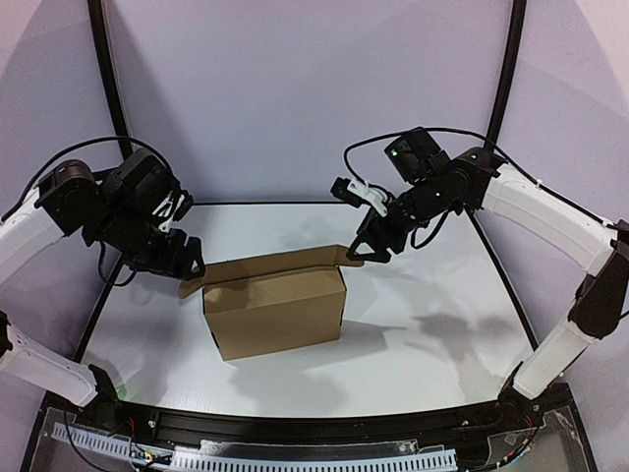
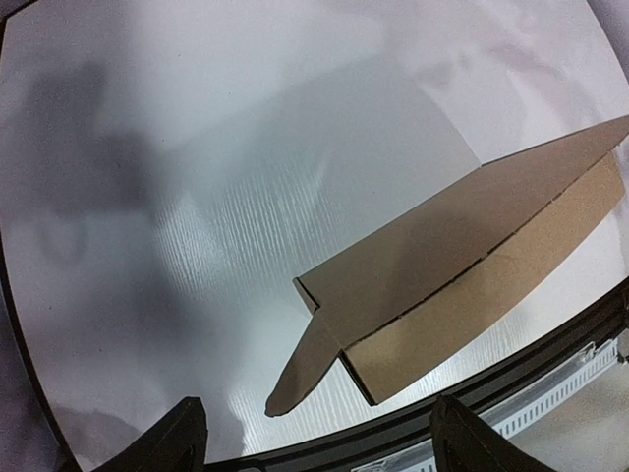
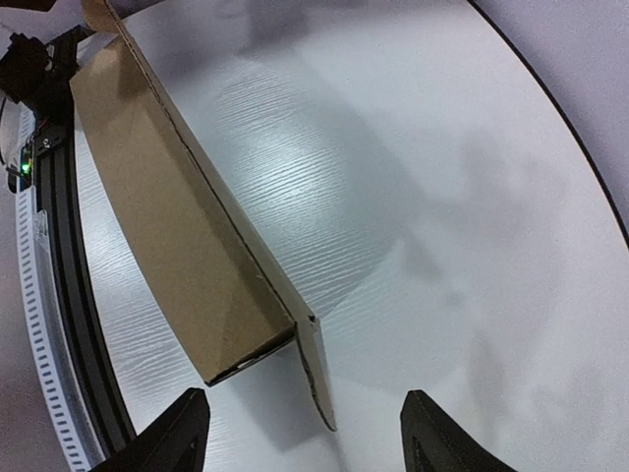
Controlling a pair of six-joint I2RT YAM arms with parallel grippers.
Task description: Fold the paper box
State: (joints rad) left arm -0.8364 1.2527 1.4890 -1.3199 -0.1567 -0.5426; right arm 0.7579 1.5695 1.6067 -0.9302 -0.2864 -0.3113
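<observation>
From above, the box (image 1: 275, 315) sits central on the table (image 1: 423, 295), lid flap raised, with the left gripper (image 1: 189, 264) and right gripper (image 1: 359, 251) at its ends. Left wrist: fingers (image 2: 177, 441) spread, tab (image 2: 300, 374) between them, unpinched. Right wrist: likewise spread around the opposite tab; the table stretches wide beyond.

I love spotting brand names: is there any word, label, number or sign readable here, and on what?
None can be read. The paper box is plain brown and shows no print; the white table bears no marking; the green light on the right arm is only a glow.
</observation>
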